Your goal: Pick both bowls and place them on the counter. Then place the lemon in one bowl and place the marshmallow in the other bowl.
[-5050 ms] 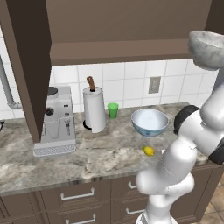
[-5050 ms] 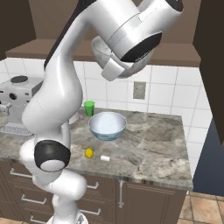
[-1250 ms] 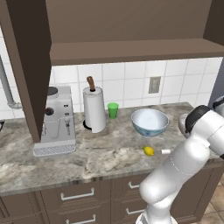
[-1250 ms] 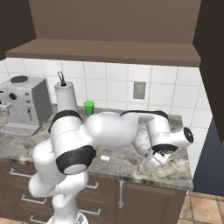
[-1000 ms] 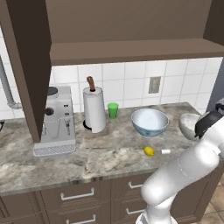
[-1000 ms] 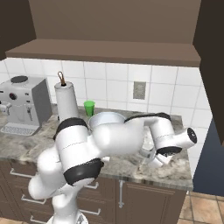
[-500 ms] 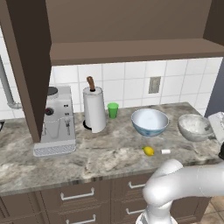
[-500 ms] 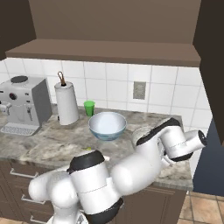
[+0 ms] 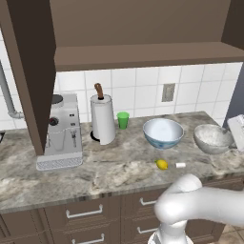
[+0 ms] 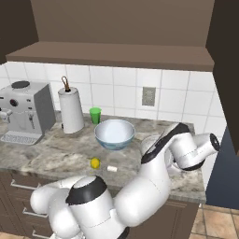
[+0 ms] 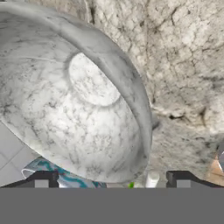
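1. Left base view: the table [image 9: 57,176] is a long grey-brown marbled stone top over dark brown drawers [image 9: 86,212] with silver handles. White wall tiles [image 9: 143,90] with an outlet [image 9: 167,92] run behind it, and a dark wood cabinet [image 9: 138,28] hangs above.
2. Taking the paper towel roll [image 9: 103,119] as the landmark, the coffee machine [image 9: 61,133] stands to its left and the small green cup [image 9: 123,119] just to its right.
3. Further right of the roll sits the blue-patterned bowl [image 9: 163,133], then the marbled bowl [image 9: 213,138] near the table's right end, both upright on the stone.
4. The lemon [image 9: 162,164] and the marshmallow [image 9: 180,165] lie right of the roll and nearer the front edge, just in front of the blue-patterned bowl, close together but apart.
5. Right base view: the same roll stands by the tiled wall, with the blue-patterned bowl to its right and the white arm [image 10: 154,182] bending over the table's right end, hiding most of the marbled bowl.
6. Hand view: the marbled bowl rests on the stone, and the claw [image 11: 109,178] has its dark tips spread wide, one at each side of the bowl's near rim, gripping nothing.
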Motion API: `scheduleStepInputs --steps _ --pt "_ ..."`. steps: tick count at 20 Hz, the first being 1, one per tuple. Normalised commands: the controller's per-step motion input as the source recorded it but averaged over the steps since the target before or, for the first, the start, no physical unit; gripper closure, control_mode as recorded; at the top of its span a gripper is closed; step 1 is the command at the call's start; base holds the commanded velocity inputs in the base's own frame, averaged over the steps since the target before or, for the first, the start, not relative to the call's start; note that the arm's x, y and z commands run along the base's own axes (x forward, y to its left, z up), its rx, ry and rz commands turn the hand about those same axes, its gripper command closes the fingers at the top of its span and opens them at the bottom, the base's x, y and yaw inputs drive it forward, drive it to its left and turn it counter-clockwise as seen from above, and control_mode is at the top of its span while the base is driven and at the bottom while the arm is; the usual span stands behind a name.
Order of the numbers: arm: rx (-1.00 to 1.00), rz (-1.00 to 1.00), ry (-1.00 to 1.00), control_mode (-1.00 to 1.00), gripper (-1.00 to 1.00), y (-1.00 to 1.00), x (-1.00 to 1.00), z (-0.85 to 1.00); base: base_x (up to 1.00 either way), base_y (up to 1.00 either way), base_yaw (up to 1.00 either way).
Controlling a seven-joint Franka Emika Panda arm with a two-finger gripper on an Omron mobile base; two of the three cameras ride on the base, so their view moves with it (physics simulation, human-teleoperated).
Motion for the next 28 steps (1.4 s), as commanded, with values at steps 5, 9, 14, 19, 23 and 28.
scheduleStepInputs --steps 5,9,14,19,23,28 --pt "-0.30 0.02 -0.11 -1.00 -1.00 0.35 -0.29 0.42 0.00 0.00 0.00" --pt "-0.37 0.03 -0.07 -1.00 -1.00 0.42 -0.33 0.17 0.00 0.00 0.00" --pt "-0.35 0.20 0.00 -1.00 -1.00 0.48 -0.29 0.00 0.00 0.00 0.00" --pt "-0.23 0.35 0.00 -1.00 -1.00 0.36 -0.17 0.00 0.00 0.00 0.00" --pt "-0.10 0.39 0.00 -1.00 -1.00 0.33 -0.13 -0.06 0.00 0.00 0.00" --pt "-0.05 0.43 0.00 -1.00 -1.00 0.40 -0.01 -0.09 0.00 0.00 0.00"
